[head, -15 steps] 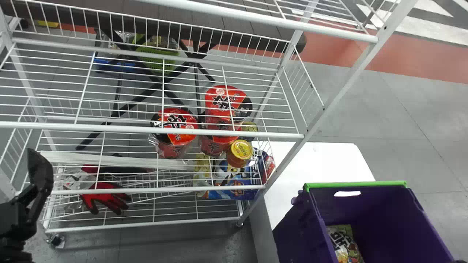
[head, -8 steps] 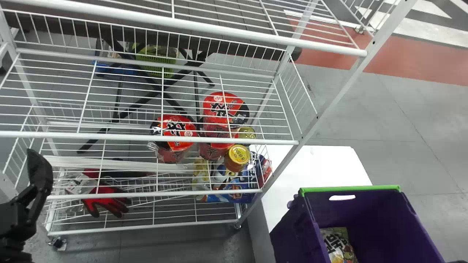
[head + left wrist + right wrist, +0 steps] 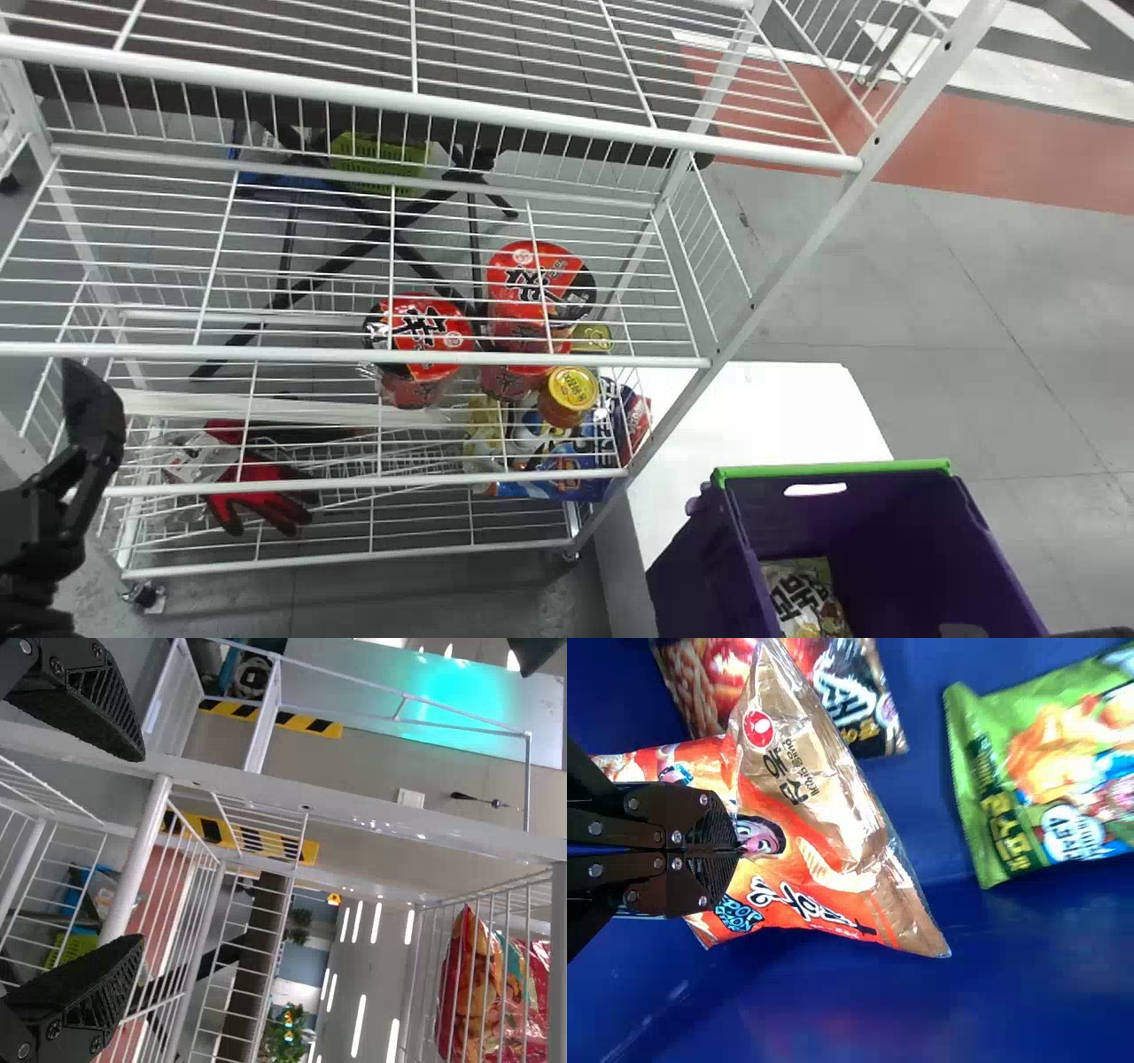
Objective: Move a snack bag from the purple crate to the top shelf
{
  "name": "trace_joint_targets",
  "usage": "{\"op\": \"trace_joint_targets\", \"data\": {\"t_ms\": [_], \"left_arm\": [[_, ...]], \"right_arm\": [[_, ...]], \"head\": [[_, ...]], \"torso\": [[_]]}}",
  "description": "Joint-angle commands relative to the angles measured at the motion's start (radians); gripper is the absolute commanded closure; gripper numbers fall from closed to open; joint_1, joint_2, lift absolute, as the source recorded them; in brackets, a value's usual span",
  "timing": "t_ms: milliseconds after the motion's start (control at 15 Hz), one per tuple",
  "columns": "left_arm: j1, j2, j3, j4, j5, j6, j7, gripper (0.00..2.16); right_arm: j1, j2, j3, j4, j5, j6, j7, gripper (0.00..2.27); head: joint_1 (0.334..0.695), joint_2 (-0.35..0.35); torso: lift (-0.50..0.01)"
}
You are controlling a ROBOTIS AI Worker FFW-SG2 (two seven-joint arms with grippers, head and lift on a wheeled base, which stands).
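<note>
The orange-and-tan foil snack bag (image 3: 824, 877) is in the purple plastic crate (image 3: 700, 567) at the lower right of the head view, pinched in the closed jaws of the black right gripper (image 3: 735, 849). At that view's left edge, the black left gripper (image 3: 93, 416) has its jaws wide apart, near the white wire rack (image 3: 354, 355).

The hand (image 3: 735, 850) has its two fingers together on an orange bag (image 3: 824, 877), pinching the wrapper, with the bag's silvery end standing out past the fingertips. A brown bag (image 3: 873, 722) lies partly behind it, just beyond the hand and to one side. Farther out from the fingertips, apart from both, is a green bag (image 3: 992, 780). The crate (image 3: 850, 1019) surrounds them.
</note>
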Motion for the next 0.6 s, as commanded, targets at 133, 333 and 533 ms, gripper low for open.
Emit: {"op": "trace_joint_targets", "data": {"t_ms": [133,333,533], "left_arm": [[-0.001,0.017,0.002,-0.007,0.017,0.003,-0.001,0.09],[-0.012,0.019,0.002,-0.007,0.021,0.025,-0.003,0.09],[-0.013,0.017,0.0,-0.005,0.021,0.034,-0.003,0.09]], "right_arm": [[0.019,0.026,-0.016,-0.037,-0.001,0.004,0.004,2.11],[0.023,0.032,-0.032,-0.051,-0.001,0.001,0.011,2.11],[0.023,0.031,-0.032,-0.051,-0.001,-0.011,0.013,2.11]], "head": [[0.695,-0.35],[0.695,-0.35],[0.695,-0.35]], "torso": [[-0.304],[-0.292],[-0.28]]}}
